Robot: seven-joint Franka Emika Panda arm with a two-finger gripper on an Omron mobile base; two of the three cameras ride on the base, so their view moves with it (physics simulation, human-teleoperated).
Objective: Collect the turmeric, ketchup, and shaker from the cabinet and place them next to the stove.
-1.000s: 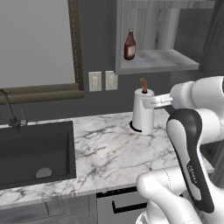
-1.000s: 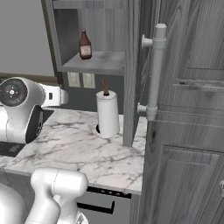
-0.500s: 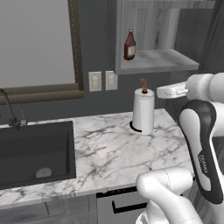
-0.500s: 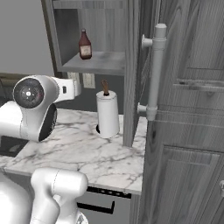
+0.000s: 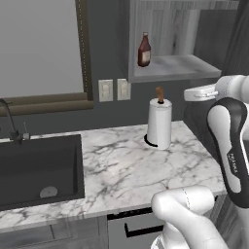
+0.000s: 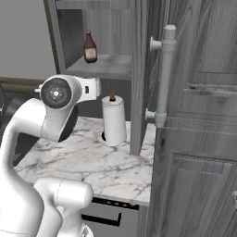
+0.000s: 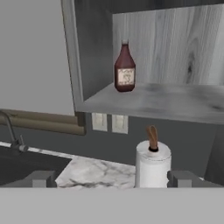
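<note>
The ketchup (image 5: 144, 50) (image 6: 90, 47) (image 7: 125, 68), a slim dark red bottle, stands upright at the left end of the shelf in the open cabinet (image 5: 171, 66) (image 6: 107, 65) (image 7: 162, 101). My gripper (image 7: 113, 179) is open with nothing between its fingertips (image 7: 40, 178). It hangs over the counter, slightly above shelf level and well back from the bottle, facing the cabinet. The white hand (image 5: 199, 93) (image 6: 90, 88) sits to the right of the paper-towel roll. The turmeric, the shaker and the stove are out of view.
A white paper-towel roll (image 5: 159, 125) (image 6: 114, 122) (image 7: 152, 168) stands on the marble counter (image 5: 121, 170) under the cabinet. A black sink (image 5: 39, 168) with a faucet lies to the left. The open cabinet door (image 6: 194, 115) with its long handle (image 6: 163, 74) stands to the right.
The arm has lifted and drawn the hand up and to the right, away from the paper-towel roll. The ketchup and the base have stayed put, and the jaws remain open.
</note>
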